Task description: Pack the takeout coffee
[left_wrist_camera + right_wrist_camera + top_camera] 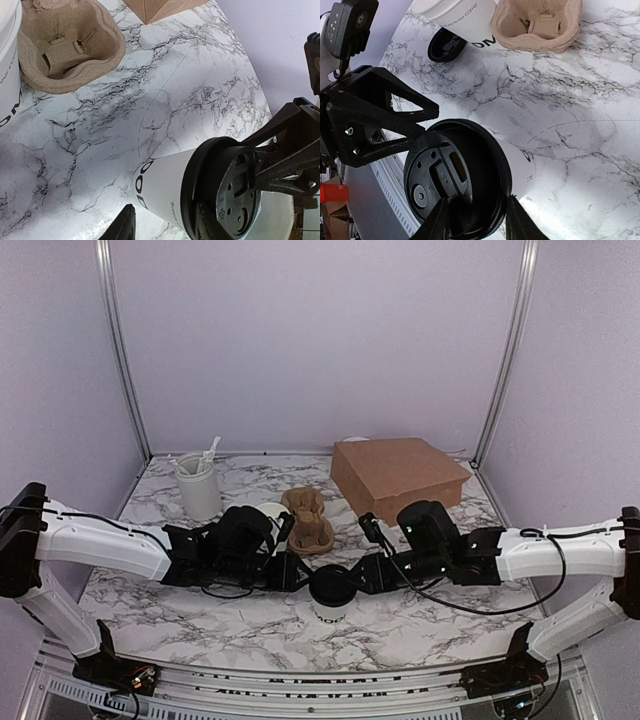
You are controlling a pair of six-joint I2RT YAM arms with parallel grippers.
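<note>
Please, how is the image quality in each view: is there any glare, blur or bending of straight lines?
Top external view: soft, even light, faint shadows on the table; the frame posts lean outward. Left wrist view: the table edge bows, and the marble washes out white beside the takeout coffee. Right wrist view: the right end effector has dark, blurred fingers.

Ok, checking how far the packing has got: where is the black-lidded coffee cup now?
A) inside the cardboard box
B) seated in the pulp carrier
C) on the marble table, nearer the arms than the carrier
C: the takeout coffee stands upright on the table, in front of the empty cup carrier.
</note>
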